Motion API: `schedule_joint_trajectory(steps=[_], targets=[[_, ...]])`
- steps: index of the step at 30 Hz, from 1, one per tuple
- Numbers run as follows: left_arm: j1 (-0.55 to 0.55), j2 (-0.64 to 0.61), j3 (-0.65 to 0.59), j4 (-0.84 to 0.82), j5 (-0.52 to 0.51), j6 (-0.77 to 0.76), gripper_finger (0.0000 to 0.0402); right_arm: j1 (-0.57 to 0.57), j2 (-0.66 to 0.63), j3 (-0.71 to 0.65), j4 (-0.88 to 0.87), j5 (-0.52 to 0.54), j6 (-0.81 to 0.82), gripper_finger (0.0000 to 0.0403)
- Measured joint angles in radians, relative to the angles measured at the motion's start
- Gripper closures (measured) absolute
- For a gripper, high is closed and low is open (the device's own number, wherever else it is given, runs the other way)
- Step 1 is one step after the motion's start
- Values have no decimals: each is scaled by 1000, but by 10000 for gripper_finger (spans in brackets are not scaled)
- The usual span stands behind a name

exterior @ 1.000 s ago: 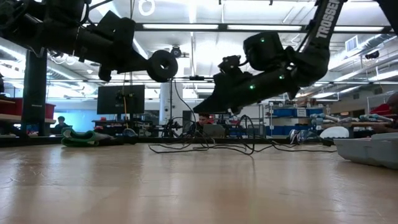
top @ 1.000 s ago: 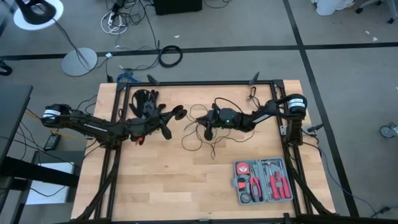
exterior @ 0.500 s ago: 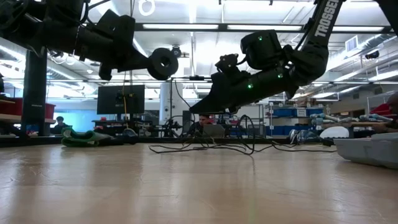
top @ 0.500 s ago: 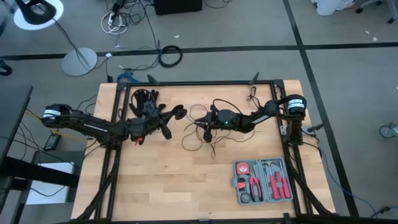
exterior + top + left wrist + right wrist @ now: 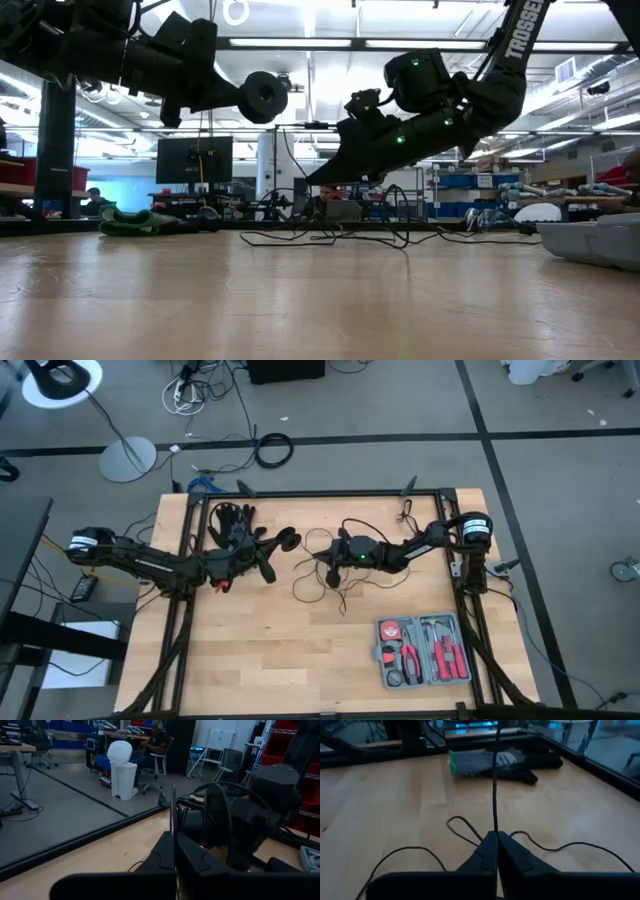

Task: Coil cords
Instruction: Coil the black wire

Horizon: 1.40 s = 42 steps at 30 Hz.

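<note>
Between the arms — left gripper [image 5: 287, 541] clamps the disc [image 5: 262, 97], right gripper [image 5: 493, 838] pinches wire [image 5: 494, 780] running straight ahead.

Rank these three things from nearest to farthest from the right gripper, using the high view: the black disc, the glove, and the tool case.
From the right gripper, shut on the thin wire:
1. Black disc, just to its left, held up by the left gripper.
2. Glove, at the back left of the table.
3. Tool case, toward the table's front right corner.
Of the last two, the tool case is clearly farther.
</note>
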Motion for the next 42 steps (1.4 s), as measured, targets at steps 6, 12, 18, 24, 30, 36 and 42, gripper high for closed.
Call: schedule_joint_trajectory(steps=[6, 12, 18, 24, 30, 36, 42], targets=[[0, 16, 0, 0, -9, -30, 401, 11, 70, 184, -200, -22, -2, 401], [0, 51, 1, -31, -85, -45, 401, 54, 178, 381, -251, -105, -74, 402], [0, 51, -1, -153, -110, -46, 401, 77, 131, 422, -294, -105, -143, 402], [0, 51, 0, -212, -107, -53, 401, 75, 38, 421, -370, -56, -211, 403], [0, 51, 0, -219, -57, -58, 401, 52, -45, 422, -472, 72, -251, 403], [0, 50, 0, -197, -55, -83, 401, 31, -102, 422, -659, 216, -229, 402], [0, 50, 0, -102, -51, -77, 401, 16, -99, 422, -814, 205, -142, 402]])
